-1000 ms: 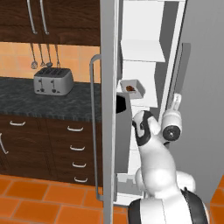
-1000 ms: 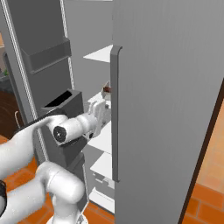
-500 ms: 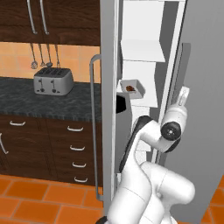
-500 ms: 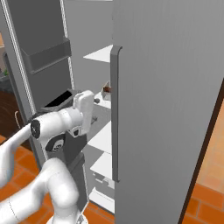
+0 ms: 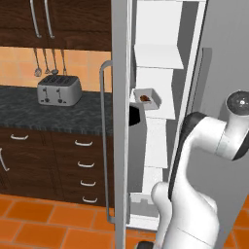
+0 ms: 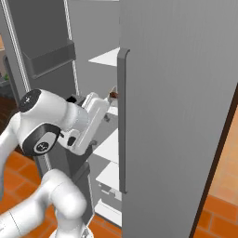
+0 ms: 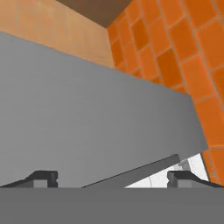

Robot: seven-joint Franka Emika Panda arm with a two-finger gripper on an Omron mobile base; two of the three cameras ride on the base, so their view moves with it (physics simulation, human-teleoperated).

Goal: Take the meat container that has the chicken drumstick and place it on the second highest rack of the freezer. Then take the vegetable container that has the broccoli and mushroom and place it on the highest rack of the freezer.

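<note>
The meat container (image 5: 146,98), a small white tray with the reddish-brown chicken drumstick (image 5: 145,98) in it, rests on a white shelf inside the open freezer (image 5: 154,58), one level below the upper shelf that shows. A sliver of the container (image 6: 113,95) peeks out past the closed fridge door. My gripper (image 7: 113,178) is open and empty, with its dark fingertips (image 7: 42,177) set wide apart. It looks along a grey door panel toward the orange floor. My arm (image 6: 88,122) stands apart from the tray. The vegetable container with the broccoli and mushroom is out of view.
The freezer door (image 5: 119,121) stands open at the left with its long handle (image 5: 103,141) and black dispenser (image 5: 134,114). The closed fridge door (image 6: 176,116) and its handle (image 6: 122,121) are close on the right. A toaster (image 5: 59,90) sits on the dark counter.
My arm has swung back from the freezer shelves toward the right and its elbow has risen. The meat container stays on its shelf. The jaws remain open.
</note>
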